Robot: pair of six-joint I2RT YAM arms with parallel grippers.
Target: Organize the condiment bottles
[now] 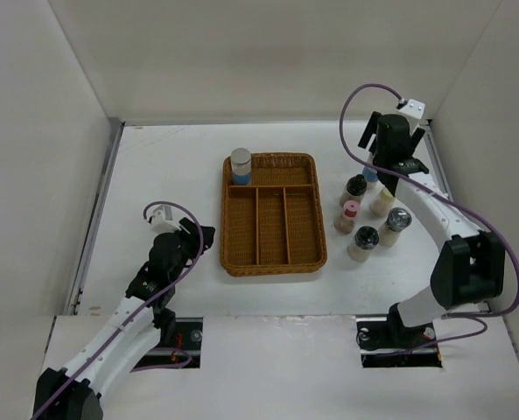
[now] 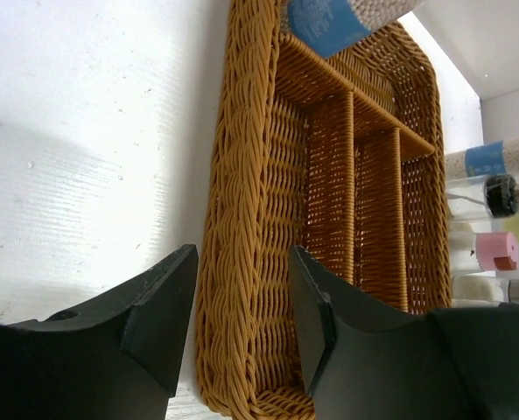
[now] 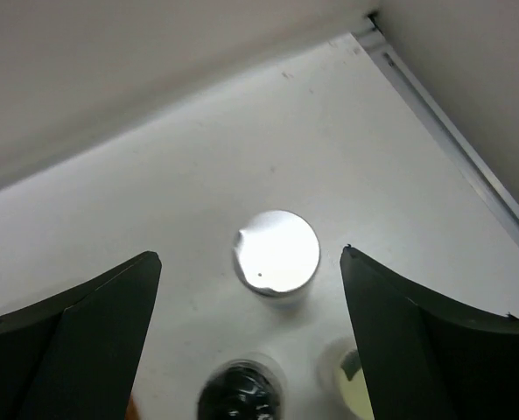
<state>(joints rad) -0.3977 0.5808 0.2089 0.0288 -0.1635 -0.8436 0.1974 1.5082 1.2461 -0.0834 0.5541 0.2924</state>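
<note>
Silver-capped bottle [image 3: 277, 252] stands upright on the table [image 1: 154, 175], seen from above between the 2 fingers of the right gripper [image 3: 250, 255] — the fingers are spread wide, clear of the cap on both sides, and hold nothing. Whether the fingertips reach down to the cap's level cannot be told. Next to this bottle in the wrist view are a black-topped bottle [image 3: 239, 394] and a yellow-topped bottle [image 3: 351, 385], both cut off by the frame edge.

From overhead, these 3 belong to a loose group of 6 upright bottles on the table right of the tray [image 1: 272, 267], none touching it. The other 3 are a pink-topped bottle [image 1: 350, 214], a grey-topped bottle [image 1: 397, 220] and a second black-topped bottle [image 1: 365, 241], which is nearest the arm bases.

The left gripper [image 2: 243, 262] is likewise parted and empty, low over the table just beside the tray's left wall, towards its near-left corner.

The wicker tray has 3 long compartments and 1 crosswise compartment at the far end. At the left end of that far compartment stands bottle 7 — a blue-labelled bottle [image 1: 241, 166], upright, with a silver cap.
</note>
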